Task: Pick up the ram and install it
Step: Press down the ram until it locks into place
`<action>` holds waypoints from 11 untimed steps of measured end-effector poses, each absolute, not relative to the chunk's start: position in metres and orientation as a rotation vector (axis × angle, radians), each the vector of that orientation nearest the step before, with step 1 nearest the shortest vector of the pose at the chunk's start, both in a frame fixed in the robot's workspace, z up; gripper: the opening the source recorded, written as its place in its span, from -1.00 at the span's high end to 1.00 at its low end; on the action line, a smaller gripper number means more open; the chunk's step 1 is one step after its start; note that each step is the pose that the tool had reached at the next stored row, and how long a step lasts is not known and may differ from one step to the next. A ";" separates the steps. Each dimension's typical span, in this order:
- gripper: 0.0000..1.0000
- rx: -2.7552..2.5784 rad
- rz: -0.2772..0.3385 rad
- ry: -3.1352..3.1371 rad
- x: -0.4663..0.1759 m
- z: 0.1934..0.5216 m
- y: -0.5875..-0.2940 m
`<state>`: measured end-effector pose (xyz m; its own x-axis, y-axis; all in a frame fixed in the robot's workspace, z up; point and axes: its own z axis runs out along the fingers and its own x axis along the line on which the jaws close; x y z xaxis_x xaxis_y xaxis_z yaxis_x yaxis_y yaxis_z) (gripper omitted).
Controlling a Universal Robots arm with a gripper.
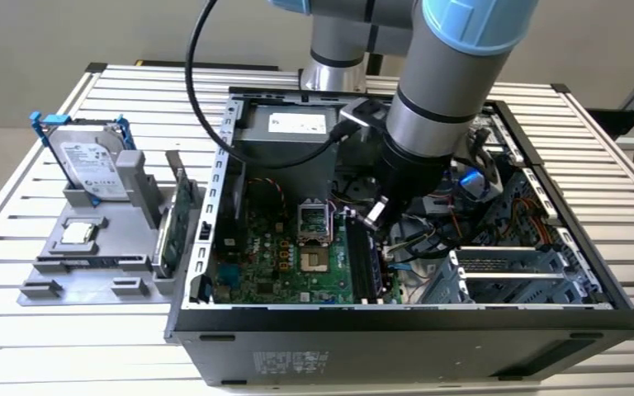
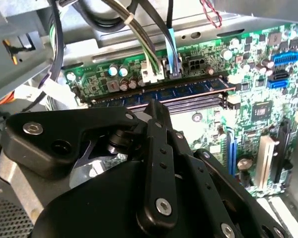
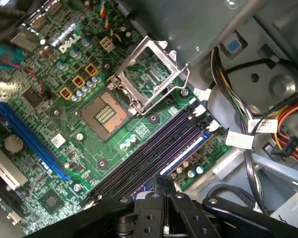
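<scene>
The ram (image 2: 198, 88) is a long dark blue-green stick standing on edge in the memory slot nearest the board's edge, beside the empty black slots (image 3: 149, 148). It also appears as a bluish strip, the ram (image 3: 186, 151), in the first wrist view. My gripper (image 1: 375, 216) reaches down into the open computer case, over the slots to the exterior view's right of the processor socket (image 1: 311, 223). Its black fingers are shut together, and in both wrist views the gripper (image 2: 154, 105) (image 3: 164, 182) has its tips right at the ram's top edge, crossing the stick's length. Contact cannot be told.
Cable bundles (image 1: 438, 239) and a drive cage crowd the case to the exterior view's right of the slots. Outside the case (image 1: 405, 318), a grey holder (image 1: 86, 264) carries a hard drive in a blue frame (image 1: 86, 165) and an upright green card (image 1: 179, 214).
</scene>
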<state>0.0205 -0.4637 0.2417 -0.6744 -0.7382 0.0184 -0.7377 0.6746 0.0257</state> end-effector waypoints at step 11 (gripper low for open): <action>1.00 1.472 -0.022 -2.743 0.020 0.242 -0.464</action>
